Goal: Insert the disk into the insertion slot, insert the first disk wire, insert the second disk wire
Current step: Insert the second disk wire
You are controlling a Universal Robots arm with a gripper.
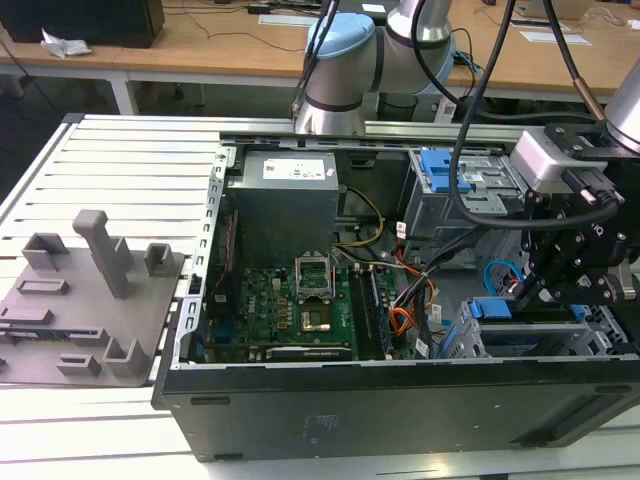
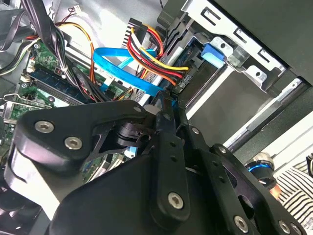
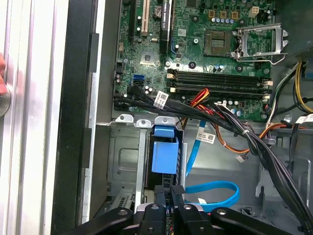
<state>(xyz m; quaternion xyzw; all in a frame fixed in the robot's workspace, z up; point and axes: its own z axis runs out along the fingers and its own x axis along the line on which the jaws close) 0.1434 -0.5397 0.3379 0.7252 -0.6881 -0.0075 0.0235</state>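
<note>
Operator: What was the condition of the gripper (image 1: 528,290)?

Technician: It stood low over the computer case (image 1: 400,400), at the near corner on the exterior view's right. Both wrist views showed its fingers (image 3: 179,190) drawn narrow, almost together. The tips sat at the end of the second disk wire (image 2: 117,66), a thin, flat, light-blue cable. Whether the tips actually clamped its dark plug could not be determined.

Operator: Where was the disk?

Technician: The disk (image 3: 164,155) was seated in the insertion slot (image 3: 122,156), the grey metal cage in that same corner of the case. Its bright blue carrier projected from the cage mouth, directly in front of the fingertips. In the exterior view the carrier (image 1: 490,308) appeared as a blue strip on top of the cage (image 1: 470,345).

Operator: How did the wire run?

Technician: In the first wrist view it formed a flat loop (image 3: 217,188) beside the cage, with a further length rising toward the motherboard (image 3: 195,44).

Operator: Which labels were present?

Technician: A white label sat on the power supply (image 1: 285,200) at the far edge of the case. White tags (image 3: 160,99) were wrapped on the black cables, and the board carried printed markings. None of this print is recorded here. An orange, red and black wire bundle (image 2: 146,49) was plugged in next to the blue cable.
</note>
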